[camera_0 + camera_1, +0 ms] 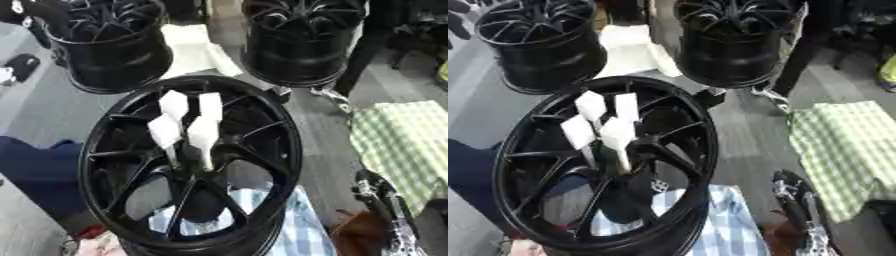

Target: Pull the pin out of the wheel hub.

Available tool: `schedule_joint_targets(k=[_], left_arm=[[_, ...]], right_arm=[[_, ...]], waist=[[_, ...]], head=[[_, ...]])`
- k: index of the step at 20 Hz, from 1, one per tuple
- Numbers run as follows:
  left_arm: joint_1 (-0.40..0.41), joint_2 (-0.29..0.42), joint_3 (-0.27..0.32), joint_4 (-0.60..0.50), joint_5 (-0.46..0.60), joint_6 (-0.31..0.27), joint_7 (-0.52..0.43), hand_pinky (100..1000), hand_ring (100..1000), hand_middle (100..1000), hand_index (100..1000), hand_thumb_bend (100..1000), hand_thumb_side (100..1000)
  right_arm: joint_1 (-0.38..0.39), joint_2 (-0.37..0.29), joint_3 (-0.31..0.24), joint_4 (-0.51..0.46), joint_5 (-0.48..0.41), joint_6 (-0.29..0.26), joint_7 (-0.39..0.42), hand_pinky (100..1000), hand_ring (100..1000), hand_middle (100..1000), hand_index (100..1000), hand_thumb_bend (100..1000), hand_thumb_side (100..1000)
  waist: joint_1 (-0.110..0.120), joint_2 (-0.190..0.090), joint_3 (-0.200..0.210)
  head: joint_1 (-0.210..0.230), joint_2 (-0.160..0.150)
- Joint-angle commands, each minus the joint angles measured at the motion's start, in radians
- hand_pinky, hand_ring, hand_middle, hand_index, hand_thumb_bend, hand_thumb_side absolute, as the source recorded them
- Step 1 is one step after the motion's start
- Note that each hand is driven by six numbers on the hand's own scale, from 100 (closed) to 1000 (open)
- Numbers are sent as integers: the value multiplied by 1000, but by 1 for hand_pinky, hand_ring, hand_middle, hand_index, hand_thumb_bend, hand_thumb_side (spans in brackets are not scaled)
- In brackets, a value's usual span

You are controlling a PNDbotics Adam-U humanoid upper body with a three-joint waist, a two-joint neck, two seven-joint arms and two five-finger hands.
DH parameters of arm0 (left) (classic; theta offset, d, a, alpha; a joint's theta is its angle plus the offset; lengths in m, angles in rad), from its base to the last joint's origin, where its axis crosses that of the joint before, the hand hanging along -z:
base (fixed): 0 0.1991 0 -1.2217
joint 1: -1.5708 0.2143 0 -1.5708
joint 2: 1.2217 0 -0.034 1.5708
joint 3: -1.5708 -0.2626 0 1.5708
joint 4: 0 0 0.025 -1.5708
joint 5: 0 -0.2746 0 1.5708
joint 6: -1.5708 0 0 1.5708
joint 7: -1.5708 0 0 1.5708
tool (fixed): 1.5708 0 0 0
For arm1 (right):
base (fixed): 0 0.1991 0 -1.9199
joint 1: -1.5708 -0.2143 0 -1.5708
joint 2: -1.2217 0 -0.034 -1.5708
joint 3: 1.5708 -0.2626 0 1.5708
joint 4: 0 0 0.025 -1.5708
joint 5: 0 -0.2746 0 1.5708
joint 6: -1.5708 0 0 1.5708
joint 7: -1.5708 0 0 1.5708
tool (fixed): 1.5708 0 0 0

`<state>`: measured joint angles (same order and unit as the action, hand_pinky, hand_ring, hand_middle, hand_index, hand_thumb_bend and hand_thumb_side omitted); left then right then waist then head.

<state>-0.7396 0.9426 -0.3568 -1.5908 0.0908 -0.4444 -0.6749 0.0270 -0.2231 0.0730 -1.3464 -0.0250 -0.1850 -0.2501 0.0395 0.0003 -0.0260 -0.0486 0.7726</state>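
Observation:
A black wheel hub [105, 145] stands tilted towards me in the foreground. Several white pins [202, 136] with flat square tops stick up out of its centre, close together. Their thin stems run down into the dark middle of the spokes. My right hand [378, 196] shows at the lower right, well clear of the hub, fingers pointing up and holding nothing. No hand touches the pins. My left hand is in neither view.
Two more black wheels [114, 50] [302, 45] stand behind, with white foam [197, 50] between them. A green checked cloth [402, 145] lies to the right. A blue checked cloth [302, 230] lies under the hub, and something dark blue [35, 172] sits at its left.

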Motion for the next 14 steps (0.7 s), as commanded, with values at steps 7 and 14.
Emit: schedule_joint_targets(k=[7,14], left_arm=[[-134,-113,-151,131,-271,-330,-232,400,1000,768,932,104,449],[-176,-177,-203,213,-363,-431,-232,392,1000,768,931,187,480]], right_arm=[[-10,-25,3,-4,8,-4,8,719,696,721,859,229,676],[-14,-28,6,-3,6,-7,11,719,696,721,858,231,675]], waist=[[7,-17,-10],[13,-19,-18]], head=[[-17,-3],[-24,-3]])
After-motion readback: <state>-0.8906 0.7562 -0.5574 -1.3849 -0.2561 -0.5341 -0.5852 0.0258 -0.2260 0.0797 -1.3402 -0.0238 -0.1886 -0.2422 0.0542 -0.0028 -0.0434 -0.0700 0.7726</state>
